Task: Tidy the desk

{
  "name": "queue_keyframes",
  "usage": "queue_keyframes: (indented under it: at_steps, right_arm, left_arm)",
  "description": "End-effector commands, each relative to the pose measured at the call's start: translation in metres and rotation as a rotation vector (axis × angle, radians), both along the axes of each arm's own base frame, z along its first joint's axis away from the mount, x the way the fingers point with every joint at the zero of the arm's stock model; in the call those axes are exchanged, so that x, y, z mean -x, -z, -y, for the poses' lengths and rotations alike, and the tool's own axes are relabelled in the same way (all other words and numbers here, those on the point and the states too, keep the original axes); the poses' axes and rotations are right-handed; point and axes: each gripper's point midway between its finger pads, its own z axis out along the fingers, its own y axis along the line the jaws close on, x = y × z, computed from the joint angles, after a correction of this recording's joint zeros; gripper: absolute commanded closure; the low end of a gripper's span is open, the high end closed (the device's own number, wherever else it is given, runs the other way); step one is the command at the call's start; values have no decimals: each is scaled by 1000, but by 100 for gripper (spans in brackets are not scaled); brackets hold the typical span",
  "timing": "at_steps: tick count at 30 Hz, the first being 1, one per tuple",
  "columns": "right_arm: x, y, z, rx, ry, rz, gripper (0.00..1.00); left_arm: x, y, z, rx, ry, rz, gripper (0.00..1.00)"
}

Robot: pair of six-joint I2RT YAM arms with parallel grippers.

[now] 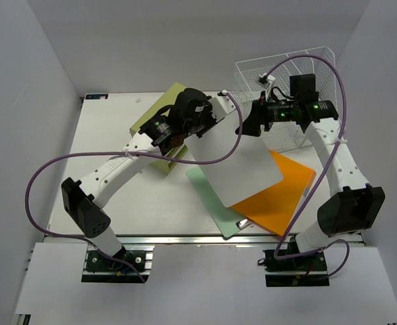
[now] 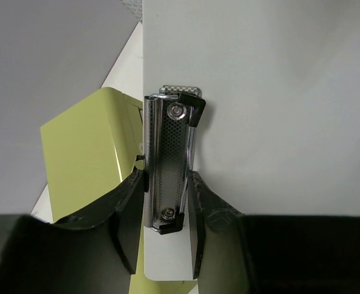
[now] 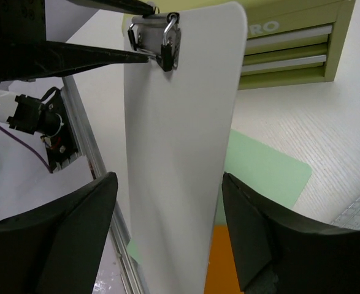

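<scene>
Left jaws pinching clipboard clip (image 2: pixel 167 171) (wrist view only), right jaws spread, seemingly untouching.

— Where does the top view sit?
— High behind both arm bases (image 1: pixel 113 261), looking down on the whole desk (image 1: pixel 117 196).
— And the wrist views?
— Each looks along its own fingers (image 3: pixel 51 233), very close. Both share the white clipboard (image 2: pixel 259 92) and its metal clip (image 2: pixel 167 171).

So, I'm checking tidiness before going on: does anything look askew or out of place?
Yes. The white clipboard is off the desk, hanging tilted from the left gripper, whose jaws grip its metal clip. Beneath it, the green board and orange board lie overlapped and crooked to the desk's edges.
</scene>
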Motion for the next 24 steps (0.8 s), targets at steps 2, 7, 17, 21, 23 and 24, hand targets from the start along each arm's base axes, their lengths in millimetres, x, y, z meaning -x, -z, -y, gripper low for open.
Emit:
queue_keyframes:
  at_steps: [2, 7, 17, 21, 23, 24]
  right_arm:
    - [8, -2, -4, -33, -50, -9, 29]
    - [6, 1, -5, -46, -56, -39, 65]
    - [-12, -24, 6, -115, 21, -34, 100]
    - [-29, -52, 42, -139, 119, 7, 100]
    - [-34, -74, 61, -152, 160, 27, 100]
    - [-42, -81, 82, -156, 216, 37, 100]
  left_arm:
    - [12, -53, 2, 123, 47, 100, 82]
    - [15, -60, 3, 147, 63, 116, 83]
    - [20, -78, 1, 206, 70, 157, 45]
    - [23, -93, -8, 252, 42, 196, 18]
    - [27, -103, -14, 290, 26, 222, 2]
    - [29, -106, -17, 305, 20, 230, 2]
